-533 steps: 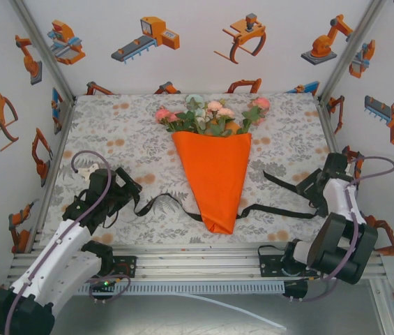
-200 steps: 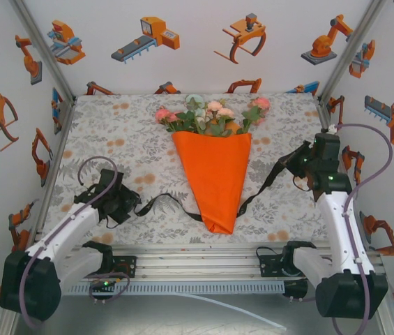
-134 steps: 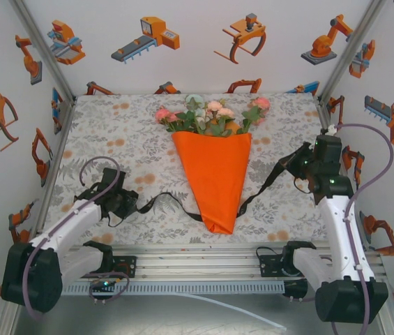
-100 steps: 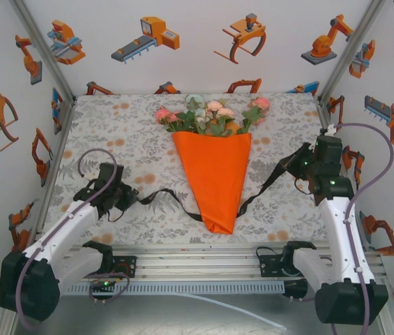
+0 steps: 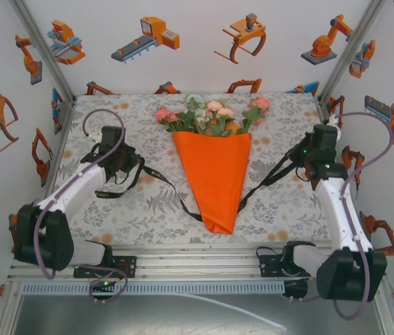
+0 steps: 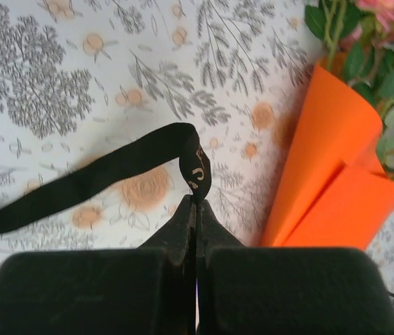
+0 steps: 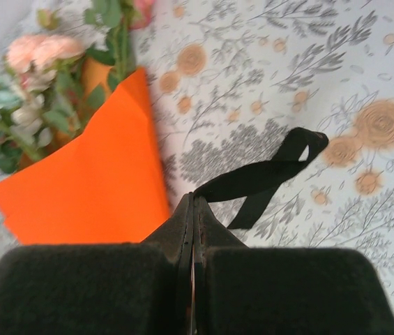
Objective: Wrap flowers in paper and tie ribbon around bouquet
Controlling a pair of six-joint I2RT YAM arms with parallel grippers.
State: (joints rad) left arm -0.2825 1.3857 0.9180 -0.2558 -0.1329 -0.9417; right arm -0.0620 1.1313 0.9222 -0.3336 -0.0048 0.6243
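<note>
Grey floral cloth (image 5: pixel 113 132) covers the desk (image 5: pixel 301 213). The bouquet (image 5: pixel 214 181) lies at its middle, narrow tip toward the near edge. The flowers (image 5: pixel 210 115) fan toward the far edge above the orange paper (image 5: pixel 217 157). Wrapping looks done to me, so I take this as the tying step. The ribbon (image 5: pixel 165 185) passes beneath the bouquet near its tip and rises off the cloth on both sides. My left fingers (image 6: pixel 191 216) are pinched shut on one end toward the left edge. My right fingers (image 7: pixel 188 209) are clamped on the other end toward the right edge. Next, I judge, both ends must come over the bouquet and cross without dragging the light paper or slipping off its tip.
</note>
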